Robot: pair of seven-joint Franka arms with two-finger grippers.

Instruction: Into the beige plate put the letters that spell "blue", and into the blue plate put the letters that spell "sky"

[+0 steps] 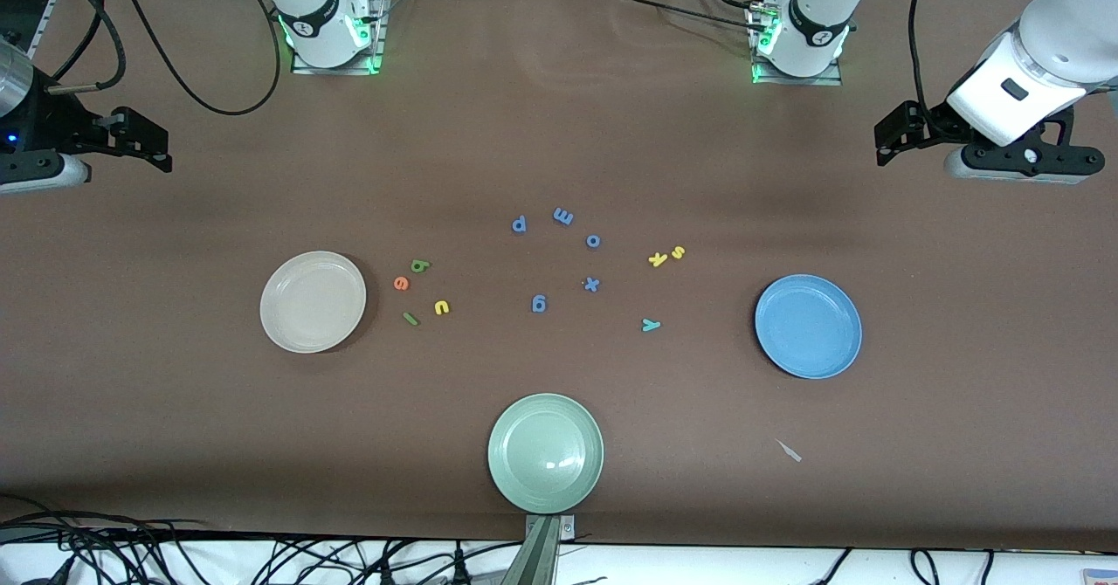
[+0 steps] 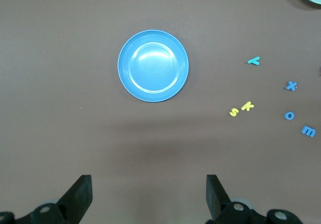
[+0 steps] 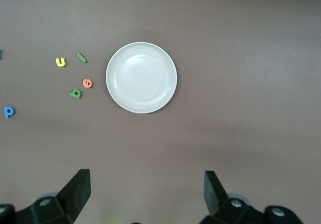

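Only the front view shows the whole green plate point(image 1: 546, 453). Left gripper point(image 2: 149, 196), jaws spread and empty, hangs over bare table, the blue plate point(image 2: 153, 66) ahead, s, k, y point(image 2: 242, 107) off to one side. Right gripper point(image 3: 147, 194), likewise spread, faces the beige plate point(image 3: 141, 78); b, l, u, e point(image 3: 75, 76) lie beside it.

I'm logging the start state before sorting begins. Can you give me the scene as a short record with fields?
beige plate: empty, toward the right arm's end of the table
blue plate: empty, toward the left arm's end
blue-word letters: b, e, l, u, on the table beside the beige plate
sky-word letters: s and k together, y nearer the camera
left tool: open, holding nothing
right tool: open, holding nothing
progress: no letter placed yet
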